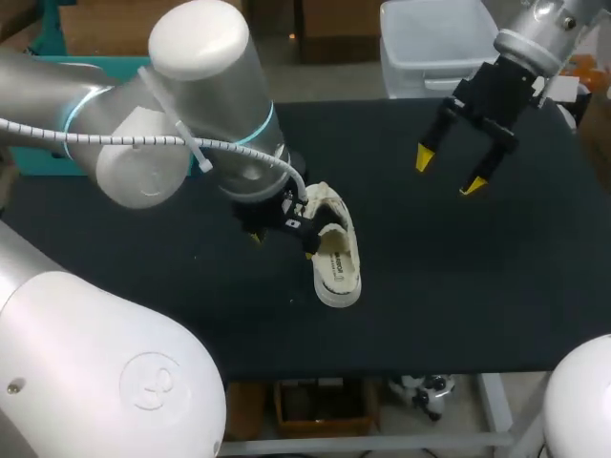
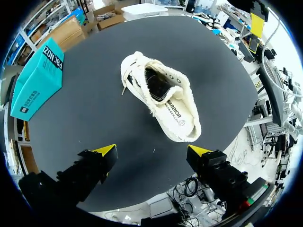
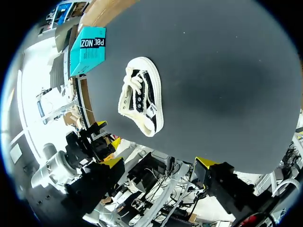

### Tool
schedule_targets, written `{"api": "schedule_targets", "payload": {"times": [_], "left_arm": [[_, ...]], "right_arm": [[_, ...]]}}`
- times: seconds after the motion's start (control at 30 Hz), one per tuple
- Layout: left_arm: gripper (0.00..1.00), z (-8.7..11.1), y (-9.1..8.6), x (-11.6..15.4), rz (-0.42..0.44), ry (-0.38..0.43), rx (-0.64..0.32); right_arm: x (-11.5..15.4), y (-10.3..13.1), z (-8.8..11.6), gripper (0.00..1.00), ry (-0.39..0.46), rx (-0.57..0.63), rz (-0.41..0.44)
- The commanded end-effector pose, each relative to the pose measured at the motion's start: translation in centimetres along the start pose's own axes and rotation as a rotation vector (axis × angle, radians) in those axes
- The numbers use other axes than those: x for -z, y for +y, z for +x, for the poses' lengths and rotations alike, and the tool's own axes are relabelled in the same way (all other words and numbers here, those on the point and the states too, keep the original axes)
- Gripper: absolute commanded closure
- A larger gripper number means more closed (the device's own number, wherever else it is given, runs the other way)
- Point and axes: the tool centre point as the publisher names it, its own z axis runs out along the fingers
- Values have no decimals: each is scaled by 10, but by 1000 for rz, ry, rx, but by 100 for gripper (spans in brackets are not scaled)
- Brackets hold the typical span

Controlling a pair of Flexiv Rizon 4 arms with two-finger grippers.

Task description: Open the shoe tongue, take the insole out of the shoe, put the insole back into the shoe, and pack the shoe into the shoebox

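Head view puts the shoe [image 1: 334, 253] near the middle of the table [image 1: 477, 286], on its sole as far as I can tell, toe pointing far and heel pointing near. The insole [image 2: 174, 113] looks seated inside, and the tongue looks already opened.

My left gripper [image 2: 152, 151] hangs just over the shoe's left side, fingers spread and holding nothing. My right gripper [image 1: 449, 172] is likewise released, high and well apart at the far right.

The main risk I see is that nothing pins the shoe. If one finger hooks the tongue or catches a loose lace while my right arm is away, the shoe would likely drag, tip over, or slide toward the near edge, which lies beyond the heel.

Open table lies to the right of the shoe and on its far side, giving my right arm a free path in. The shoebox [image 2: 38, 80] sits at the far left edge, and my own left arm crowds that side.
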Motion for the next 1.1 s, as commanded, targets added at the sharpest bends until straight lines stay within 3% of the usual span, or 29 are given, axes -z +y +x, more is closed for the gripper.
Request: {"api": "schedule_targets", "payload": {"times": [0.03,0.23,0.67,1.1], "left_arm": [[0,6,-3,-20,-13,-63,93],[0,6,-3,-37,-3,-111,197],[0,3,-21,-49,29,-88,259],[0,0,-43,-66,50,-67,304]], "right_arm": [[-2,-1,9,0,-59,23,-134],[-1,0,5,0,-97,63,-193],[-3,11,2,0,-227,177,-231],[4,18,-19,0,-321,361,-235]]}}
